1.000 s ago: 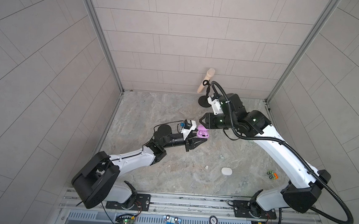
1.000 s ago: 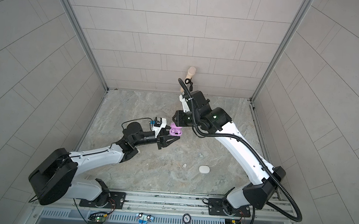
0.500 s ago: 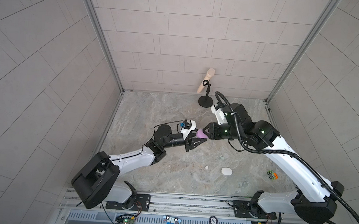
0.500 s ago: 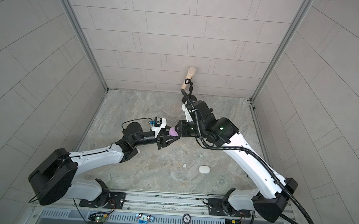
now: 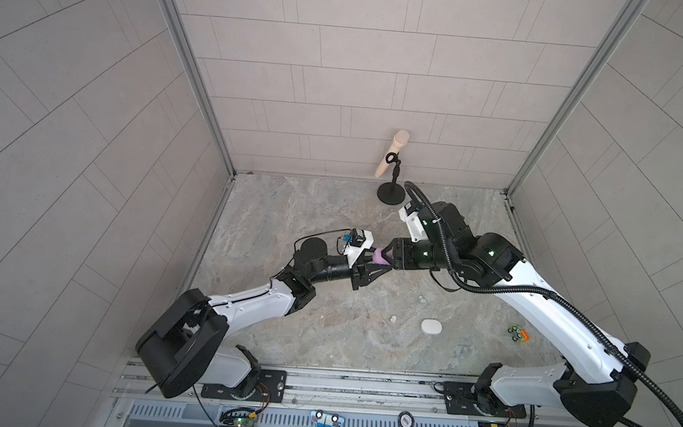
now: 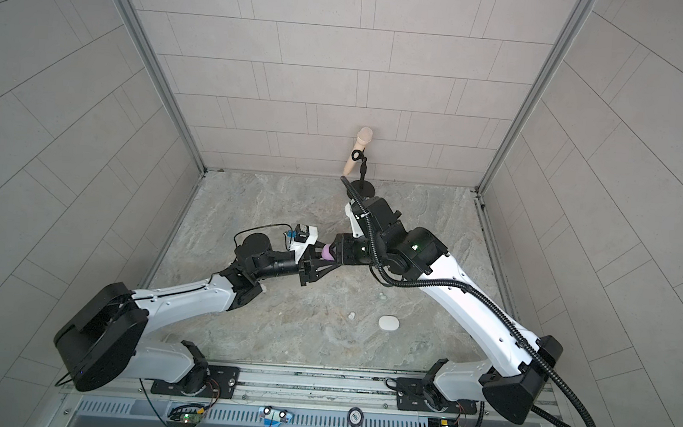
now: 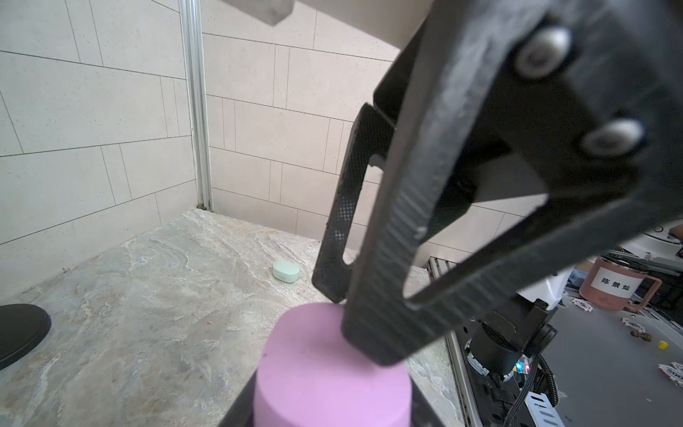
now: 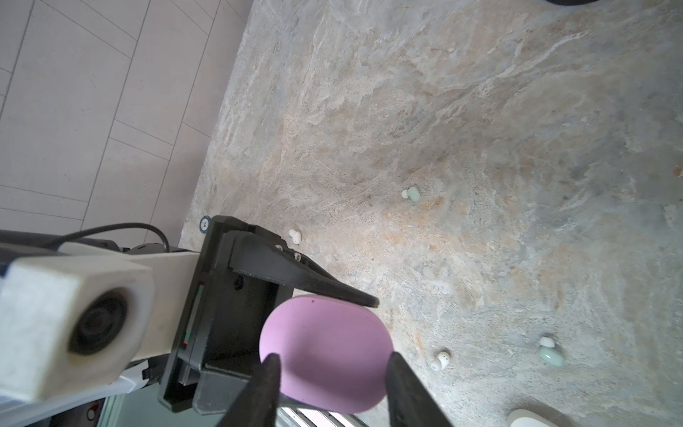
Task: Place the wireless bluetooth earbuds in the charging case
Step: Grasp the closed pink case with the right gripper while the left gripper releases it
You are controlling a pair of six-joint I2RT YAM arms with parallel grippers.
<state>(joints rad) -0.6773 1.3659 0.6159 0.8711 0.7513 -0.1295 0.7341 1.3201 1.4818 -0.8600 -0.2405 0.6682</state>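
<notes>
Presently the left arm is reaching in from the left of both top views. Its left claw (image 5: 378, 262) is clenching a lilac rounded plastic charging case (image 5: 381, 259), holding it up off the grey marbled stone surface (image 5: 289, 219) near the middle.

The right claw (image 8: 332, 356) is meeting it from the opposite side and straddling the same case. In the right wrist view its two black fingers (image 8: 268, 373) are standing apart with the lilac shell between them. In the left wrist view one of those fingers is touching the case's face. Whether this claw is squeezing the case or only bracketing it, I cannot tell.

Behind the two claws, a beige microphone (image 5: 395, 146) is sitting tilted in a black stand by the back wall.

Further right and nearer the front, the wireless bluetooth earbuds are lying loose on the surface. A tiny bean-shaped white plastic earbud (image 5: 393, 319) is lying there, then a mint-green earbud (image 5: 421, 300). The right wrist view is showing two white and two mint-green buds, all apart from one another.

A white oval plastic case (image 5: 431, 326) is resting near them. A mint-green rounded case (image 7: 285, 270) is sitting on the surface close to a wall. Farthest right, a small green-and-orange toy (image 5: 517, 333) is lying beside the right arm.
</notes>
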